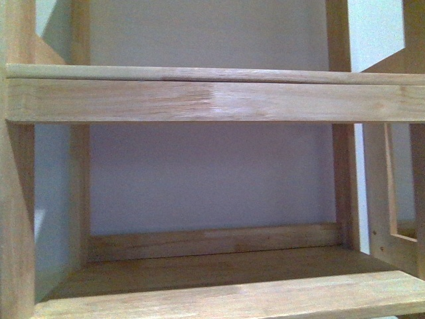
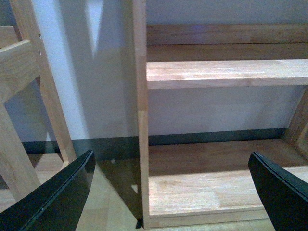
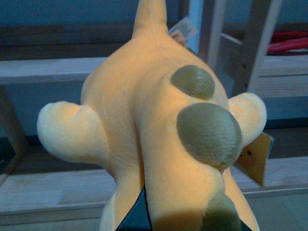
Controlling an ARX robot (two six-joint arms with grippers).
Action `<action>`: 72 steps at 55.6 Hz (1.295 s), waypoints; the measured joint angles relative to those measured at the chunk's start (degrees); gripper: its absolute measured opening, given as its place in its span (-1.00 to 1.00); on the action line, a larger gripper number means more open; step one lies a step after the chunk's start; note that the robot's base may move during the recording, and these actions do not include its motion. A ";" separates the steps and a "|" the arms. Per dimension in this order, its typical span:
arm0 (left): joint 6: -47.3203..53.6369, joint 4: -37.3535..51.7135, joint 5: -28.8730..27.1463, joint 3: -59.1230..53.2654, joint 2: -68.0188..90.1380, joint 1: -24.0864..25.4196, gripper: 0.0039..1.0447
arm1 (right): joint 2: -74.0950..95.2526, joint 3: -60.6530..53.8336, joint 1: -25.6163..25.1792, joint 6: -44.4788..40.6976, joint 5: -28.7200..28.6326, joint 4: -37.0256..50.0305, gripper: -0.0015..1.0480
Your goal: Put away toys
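Note:
The toy, an orange-yellow plush animal (image 3: 144, 120) with olive-brown spots and pale stubby limbs, fills the right wrist view. My right gripper (image 3: 187, 222) is shut on its lower body; only dark parts of both fingers show under the fabric. An orange tag (image 3: 255, 156) hangs at the plush's side. In the left wrist view my left gripper (image 2: 171, 159) is open and empty, its two black fingers (image 2: 57, 197) spread wide in front of a wooden shelf upright (image 2: 140, 120). Neither arm nor the plush appears in the front view.
A wooden shelf unit faces me, with an upper board (image 1: 212, 100) and a lower board (image 1: 232, 296) against a pale wall. More shelf boards (image 2: 207, 192) sit near the floor. A second wooden frame (image 2: 19, 96) stands beside it. Something red (image 3: 288, 43) lies on a neighbouring shelf.

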 joint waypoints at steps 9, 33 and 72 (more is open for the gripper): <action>0.00 0.00 -0.13 0.00 -0.09 -0.02 0.88 | 0.00 0.00 -0.02 -0.02 -0.20 0.00 -0.87; 0.00 0.00 -0.09 0.00 -0.02 -0.11 0.88 | 0.00 0.00 -0.02 -0.02 -0.50 0.00 -0.87; 0.00 0.00 -0.02 0.00 -0.04 -0.11 0.88 | 29.62 34.99 36.68 -15.45 41.94 20.04 -0.87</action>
